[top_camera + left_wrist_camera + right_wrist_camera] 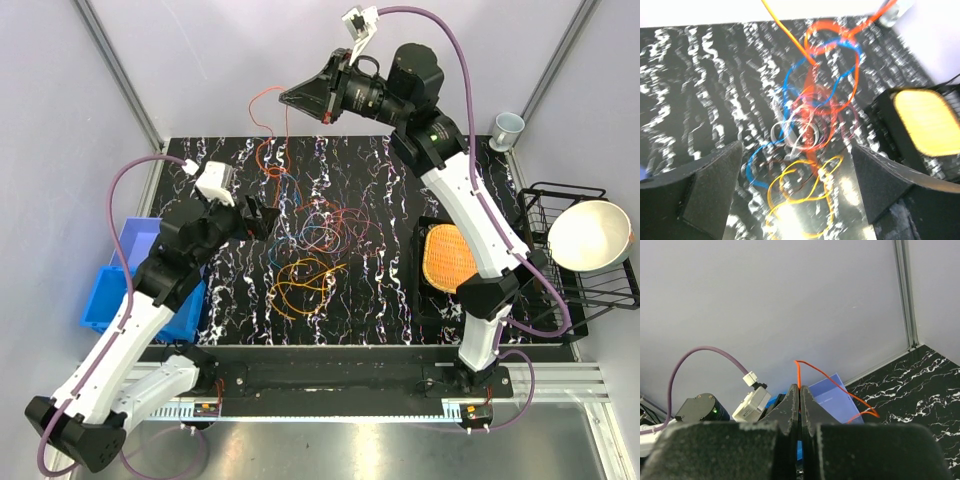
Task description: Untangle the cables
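Note:
The cables [312,236] lie in a loose tangle of orange, red, blue and pale loops on the black marbled table [380,180], with yellow loops [305,282] nearer the front. My left gripper [262,218] hovers open just left of the tangle. In the left wrist view the tangle [810,125] and yellow loops [799,199] lie on the table below the spread left gripper [797,187]. My right gripper [285,97] is raised over the far edge and shut on an orange cable [798,374], which trails down to the pile [268,150]. The right gripper's [799,390] jaws are pressed together.
Blue bins [120,290] stand at the left table edge. A black tray with an orange pad [447,257] sits at the right. Beyond it are a wire rack [560,190] holding a bowl [590,235], and a cup [508,127] at the far right corner.

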Action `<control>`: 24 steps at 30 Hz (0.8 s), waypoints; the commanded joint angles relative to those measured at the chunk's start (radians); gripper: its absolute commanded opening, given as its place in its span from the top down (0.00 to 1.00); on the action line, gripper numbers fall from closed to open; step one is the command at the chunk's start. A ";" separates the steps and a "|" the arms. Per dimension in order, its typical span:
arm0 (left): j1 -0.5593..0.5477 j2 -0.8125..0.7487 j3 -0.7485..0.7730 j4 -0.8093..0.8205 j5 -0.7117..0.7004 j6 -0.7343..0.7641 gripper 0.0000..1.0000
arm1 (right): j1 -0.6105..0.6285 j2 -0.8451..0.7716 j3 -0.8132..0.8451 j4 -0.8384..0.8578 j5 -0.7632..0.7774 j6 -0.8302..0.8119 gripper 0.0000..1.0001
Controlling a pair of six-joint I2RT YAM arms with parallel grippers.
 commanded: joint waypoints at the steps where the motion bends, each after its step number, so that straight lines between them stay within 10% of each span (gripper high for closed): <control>1: 0.002 0.007 -0.088 0.252 0.036 -0.119 0.07 | 0.009 -0.038 -0.001 -0.022 -0.018 -0.013 1.00; 13: -0.014 0.280 -0.259 0.730 0.146 -0.196 0.12 | 0.009 -0.152 -0.032 -0.088 -0.036 -0.056 1.00; 20: -0.049 0.359 -0.220 0.687 0.055 -0.190 0.41 | 0.006 -0.189 -0.072 -0.088 -0.027 -0.062 1.00; 24: -0.052 0.368 -0.229 0.714 0.050 -0.199 0.74 | 0.006 -0.221 -0.107 -0.088 0.002 -0.077 1.00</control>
